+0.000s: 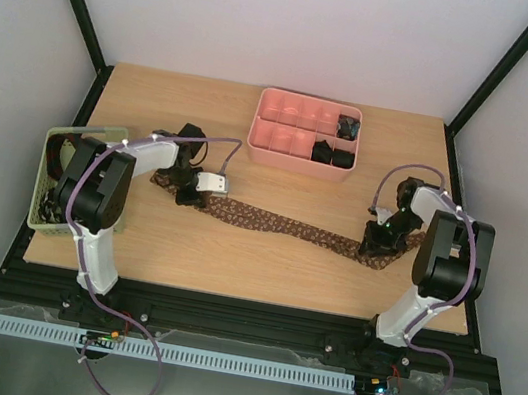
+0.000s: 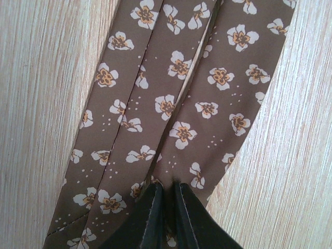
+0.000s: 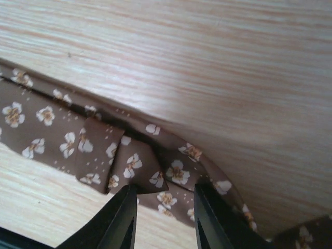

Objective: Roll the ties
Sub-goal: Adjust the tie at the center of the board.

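**knotty_k:** Quick one, what are the claws actually up to?

**yam_watcher:** Starting close in: the left claw (image 2: pixel 166 192) is clenched on the long brown fabric necktie (image 1: pixel 280 225) with the little pale flowers. Its jaws are nearly together, with a pinch of cloth squeezed between them at a lengthwise fold. The right claw (image 3: pixel 163 202) is partly open, and its two black fingers (image 3: pixel 123 212) stand apart either side of a folded-over bit near the tie's other end. Can't tell if the tips press the cloth or just sit over it.

**knotty_k:** And the tie itself?

**yam_watcher:** It's stretched flat across the pale wooden table (image 1: pixel 232 265), running from one claw to the other. The pale green slotted plastic basket (image 1: pixel 37 218) sits at the left edge. Further back is the pink compartmented plastic tray (image 1: pixel 300 165), with small dark rolled ties (image 1: pixel 337 155) in its right-end compartments.
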